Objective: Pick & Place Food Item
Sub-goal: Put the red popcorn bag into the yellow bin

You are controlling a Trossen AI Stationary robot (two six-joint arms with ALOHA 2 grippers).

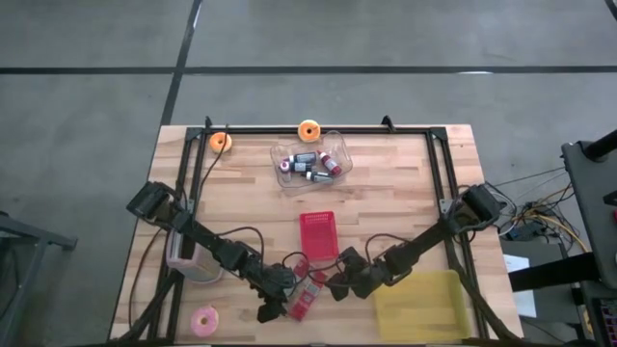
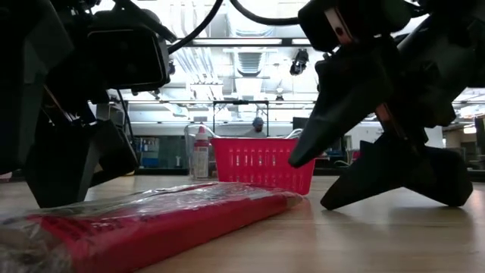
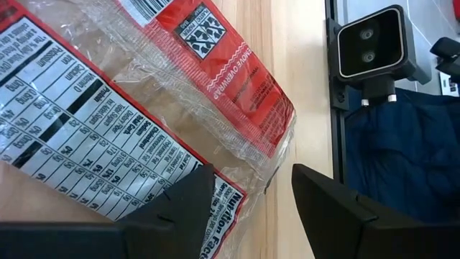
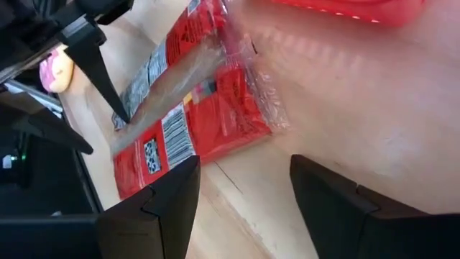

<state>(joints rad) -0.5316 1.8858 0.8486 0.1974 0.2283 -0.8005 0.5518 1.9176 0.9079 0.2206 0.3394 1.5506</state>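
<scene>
**Both grippers low at the front edge, red packet lying between them**

The left arm reaches in from the table's left side, bent low along the wood, and its gripper [image 1: 272, 306] sits just at the near end of the red packet [image 1: 307, 296]. Its wrist camera shows the two dark fingers [image 3: 180, 216] spread apart, with the packet's crinkled clear wrapper and nutrition label under and between them; whether either finger actually touches the wrapper cannot be told. In the level view this gripper [image 2: 79, 171] stands spread over the packet's [image 2: 151, 220] near end, fingertips down at the wood.

The packet lies flat on the table [image 1: 386, 183], just in front of the red basket [image 1: 319, 236], apart from it. Its near end is blurred from table height.

The right arm comes in from the table's right side, folded low, its gripper [image 1: 339, 286] just beside the packet's right edge. Its fingers [image 4: 158, 208] are also parted and hold nothing; the packet [image 4: 194, 122] lies ahead of them. Part of this arm overlaps the yellow tray [image 1: 424, 306].

Farther back stands a clear tub [image 1: 310, 162] with small bottles; their labels are too small to read. Two orange rolls [image 1: 222, 142] sit by the back rail, and a pink toy donut at the front left.
</scene>
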